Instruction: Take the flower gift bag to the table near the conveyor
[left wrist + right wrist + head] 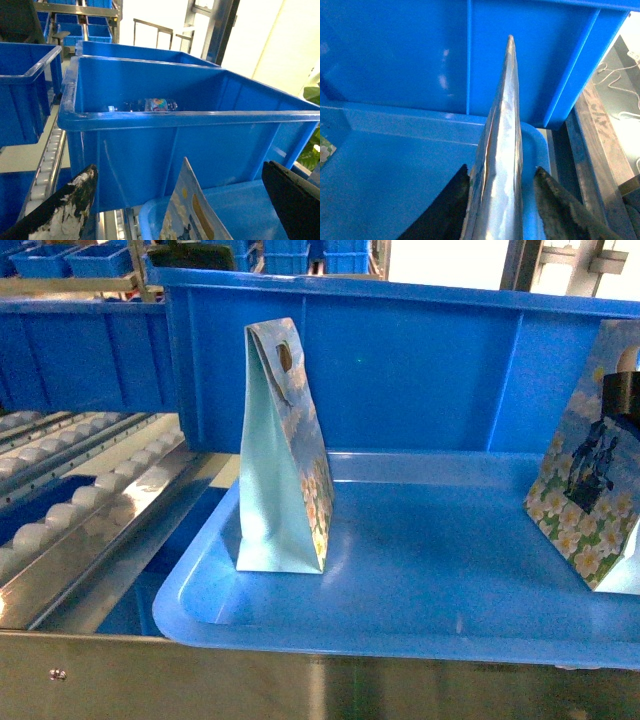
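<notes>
Right gripper (502, 200): the two dark fingers (557, 210) stand either side of the thin top edge of a small flower-printed paper gift bag (502, 150), seen edge-on from the right wrist; the bag sits between them, and whether the pads actually press the paper cannot be told. In the head view this same bag (590, 500) stands at the right edge of a glossy blue plastic tray (420, 580), with a dark gripper part over its printed face. A second flower gift bag with pale aqua sides and an oval handle hole (285, 455) stands upright in the left part of the tray, free of any finger. Left gripper (185, 205): one paint-flecked dark finger (70, 205) at lower left, the other at far right, spread wide; a bag top rises between them, touching neither. Behind the tray, a large blue plastic bin (165, 150); inside it lies a clear plastic bottle with a coloured label (150, 105). Sloping tracks of white rollers in steel rails (80, 505) run left of the tray. More blue bins (70, 260) on racking behind.
</notes>
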Robot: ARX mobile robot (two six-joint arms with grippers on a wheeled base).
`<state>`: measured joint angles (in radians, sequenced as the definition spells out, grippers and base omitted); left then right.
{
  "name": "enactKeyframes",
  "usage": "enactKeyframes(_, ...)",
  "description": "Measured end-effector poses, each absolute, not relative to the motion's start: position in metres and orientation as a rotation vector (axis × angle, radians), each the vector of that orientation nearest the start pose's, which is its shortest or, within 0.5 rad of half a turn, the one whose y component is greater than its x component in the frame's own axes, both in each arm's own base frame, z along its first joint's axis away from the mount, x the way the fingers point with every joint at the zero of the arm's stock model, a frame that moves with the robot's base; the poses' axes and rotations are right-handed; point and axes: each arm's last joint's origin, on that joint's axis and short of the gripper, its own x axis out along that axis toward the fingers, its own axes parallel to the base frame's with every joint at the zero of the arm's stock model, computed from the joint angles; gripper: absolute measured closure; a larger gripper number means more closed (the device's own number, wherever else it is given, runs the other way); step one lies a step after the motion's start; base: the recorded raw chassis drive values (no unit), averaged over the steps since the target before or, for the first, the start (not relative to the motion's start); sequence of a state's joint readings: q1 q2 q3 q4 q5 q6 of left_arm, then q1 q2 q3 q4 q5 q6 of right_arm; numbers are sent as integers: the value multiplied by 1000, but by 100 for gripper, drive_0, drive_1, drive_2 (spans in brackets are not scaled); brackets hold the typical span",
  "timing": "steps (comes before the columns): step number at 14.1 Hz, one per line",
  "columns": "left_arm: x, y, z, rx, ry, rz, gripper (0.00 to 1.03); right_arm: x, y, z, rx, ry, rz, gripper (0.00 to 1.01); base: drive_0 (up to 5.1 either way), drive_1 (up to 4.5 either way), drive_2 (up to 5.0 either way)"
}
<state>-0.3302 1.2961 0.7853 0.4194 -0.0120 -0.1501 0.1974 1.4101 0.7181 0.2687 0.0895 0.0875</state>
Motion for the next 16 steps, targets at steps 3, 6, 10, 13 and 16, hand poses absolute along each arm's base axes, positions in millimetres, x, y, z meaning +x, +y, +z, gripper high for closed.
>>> enactKeyframes(3,272,-93,281,-133,114,-310,5,286,58,213,25,395,99,93,0,0,0)
enactKeyframes(6,272,-93,281,-133,114,-310,5,272,56,212,28,339,95,99,0,0,0)
enactKeyframes(10,272,-93,281,-133,114,-310,5,239,39,253,47,175,76,99,0,0,0)
enactKeyframes(13,272,-93,281,-133,114,-310,5,209,23,273,48,97,74,99,0,0,0)
enactKeyframes(16,272,-93,281,-133,114,-310,5,175,7,283,48,34,74,99,0,0,0)
